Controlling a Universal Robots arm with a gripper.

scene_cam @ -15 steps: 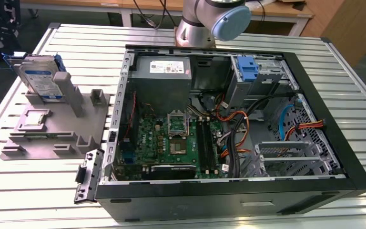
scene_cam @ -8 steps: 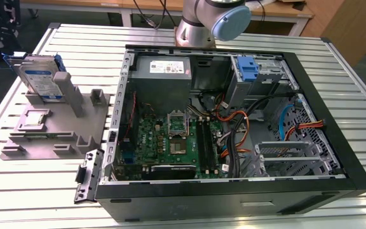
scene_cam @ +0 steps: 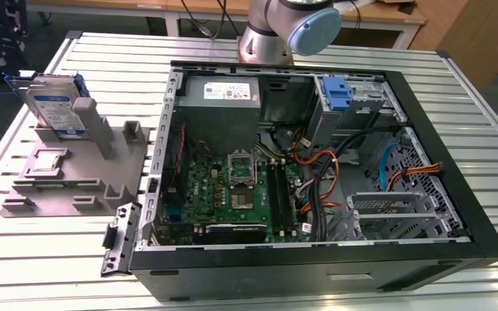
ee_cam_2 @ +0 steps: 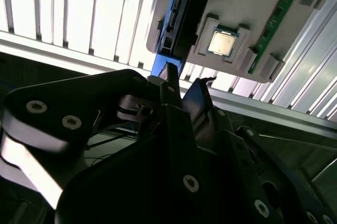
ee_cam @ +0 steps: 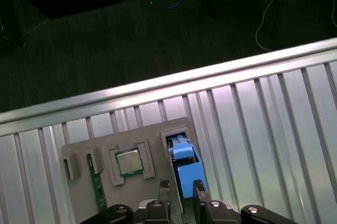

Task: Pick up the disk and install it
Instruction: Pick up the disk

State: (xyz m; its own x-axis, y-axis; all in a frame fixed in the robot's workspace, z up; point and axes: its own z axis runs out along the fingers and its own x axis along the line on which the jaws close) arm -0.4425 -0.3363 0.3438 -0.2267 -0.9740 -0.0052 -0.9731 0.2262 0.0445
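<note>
Disk (scene_cam: pixel 56 103) upright in grey holder (scene_cam: pixel 85 180), chip (scene_cam: pixel 48 160) beside, computer case (scene_cam: pixel 275 272) near, jaws apart

Slatted metal table (scene_cam: pixel 41 259) bears grey holder plate (scene_cam: pixel 76 175), open computer case (scene_cam: pixel 318 265)

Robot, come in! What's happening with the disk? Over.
Gripper open, lined up over the flat silver hard drive with blue plastic frame. Drive upright in grey plastic holder, not gripped. Small square silver chip beside it, not blocking.
</note>
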